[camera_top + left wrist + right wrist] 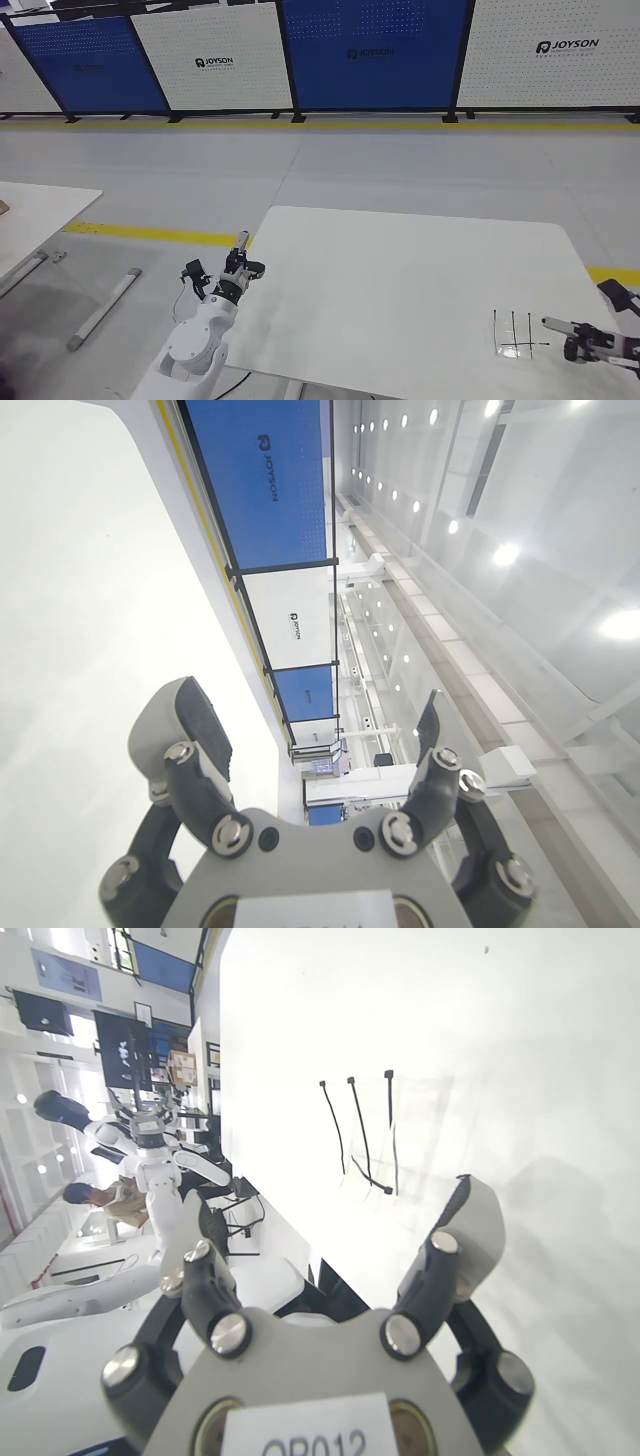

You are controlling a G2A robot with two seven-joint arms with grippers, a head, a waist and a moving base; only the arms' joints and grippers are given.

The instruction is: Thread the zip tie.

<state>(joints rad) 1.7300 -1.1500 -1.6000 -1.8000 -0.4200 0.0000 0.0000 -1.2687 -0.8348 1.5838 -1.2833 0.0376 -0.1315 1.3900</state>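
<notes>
Several black zip ties (515, 331) lie side by side on a clear sheet near the right front corner of the white table (400, 290). In the right wrist view these zip ties (361, 1128) lie just past my open right gripper (332, 1205), which holds nothing. From above, the right gripper (578, 312) hovers right of the ties, apart from them. My left gripper (238, 255) is at the table's left edge, far from the ties. It is open and empty (315, 705), pointing upward along the table's edge.
A second white table (40, 210) stands off to the left across a floor gap, with a white bar (100, 310) lying on the floor between. Blue and white pegboard panels (370, 50) line the back. The table's middle is bare.
</notes>
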